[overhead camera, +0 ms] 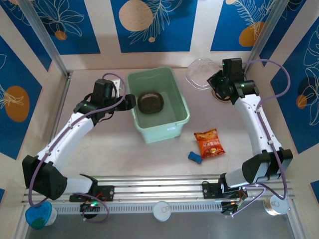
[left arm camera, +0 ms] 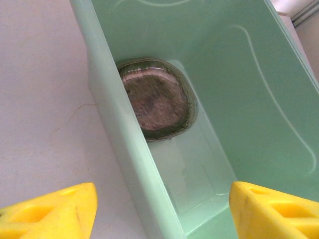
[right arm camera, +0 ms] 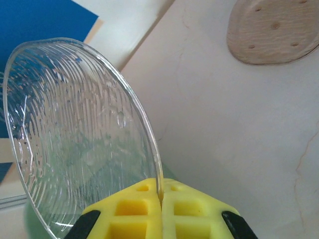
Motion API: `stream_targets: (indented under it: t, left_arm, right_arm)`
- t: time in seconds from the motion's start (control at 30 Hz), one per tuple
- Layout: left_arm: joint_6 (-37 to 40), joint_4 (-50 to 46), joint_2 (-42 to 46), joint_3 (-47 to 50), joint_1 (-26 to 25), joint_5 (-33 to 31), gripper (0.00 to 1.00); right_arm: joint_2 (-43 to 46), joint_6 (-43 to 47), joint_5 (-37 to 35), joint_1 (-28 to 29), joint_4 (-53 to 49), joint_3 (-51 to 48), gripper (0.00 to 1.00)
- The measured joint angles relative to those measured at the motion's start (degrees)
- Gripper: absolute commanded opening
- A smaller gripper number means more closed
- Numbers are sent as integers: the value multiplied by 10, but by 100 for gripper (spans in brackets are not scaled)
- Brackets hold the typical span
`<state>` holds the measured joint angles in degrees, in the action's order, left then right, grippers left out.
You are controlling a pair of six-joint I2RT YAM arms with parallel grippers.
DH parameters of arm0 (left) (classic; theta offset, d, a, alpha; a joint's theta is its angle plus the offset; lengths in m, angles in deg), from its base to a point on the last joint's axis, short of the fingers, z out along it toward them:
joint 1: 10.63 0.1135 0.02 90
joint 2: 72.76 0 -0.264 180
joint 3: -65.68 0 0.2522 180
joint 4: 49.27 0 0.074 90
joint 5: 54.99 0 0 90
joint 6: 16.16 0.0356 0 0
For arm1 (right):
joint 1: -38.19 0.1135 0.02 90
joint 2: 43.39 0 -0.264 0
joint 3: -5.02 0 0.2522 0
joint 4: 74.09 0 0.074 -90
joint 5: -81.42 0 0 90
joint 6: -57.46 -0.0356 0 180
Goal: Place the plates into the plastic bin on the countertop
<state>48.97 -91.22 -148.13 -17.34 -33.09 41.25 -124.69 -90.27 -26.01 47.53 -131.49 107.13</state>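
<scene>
My right gripper (right arm camera: 160, 196) is clamped on the rim of a clear plate (right arm camera: 75, 139), held tilted just beyond the far right corner of the bin (overhead camera: 158, 132). Brown plates (left arm camera: 157, 99) lie inside. My left gripper (left arm camera: 162, 209) hangs spread above the left wall. Next, I judge: swing the plate over the bin, then release.

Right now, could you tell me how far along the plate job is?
Done: smoky-brown plates lie stacked in the mint-green bin. In hand: the right gripper pinches a clear plate by its rim, outside the bin. Remaining: binning it.
</scene>
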Motion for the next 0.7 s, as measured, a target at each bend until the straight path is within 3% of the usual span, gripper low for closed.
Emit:
stream_targets:
  t: [0.37,0.7]
  left_arm:
    - [6,12,11,19,4,12,71]
    - [13,9,52,71,21,13,71]
  right_arm:
    - [15,-132,-64,160,-35,0,0]
    - [-20,-220,-102,236,-49,-2,0]
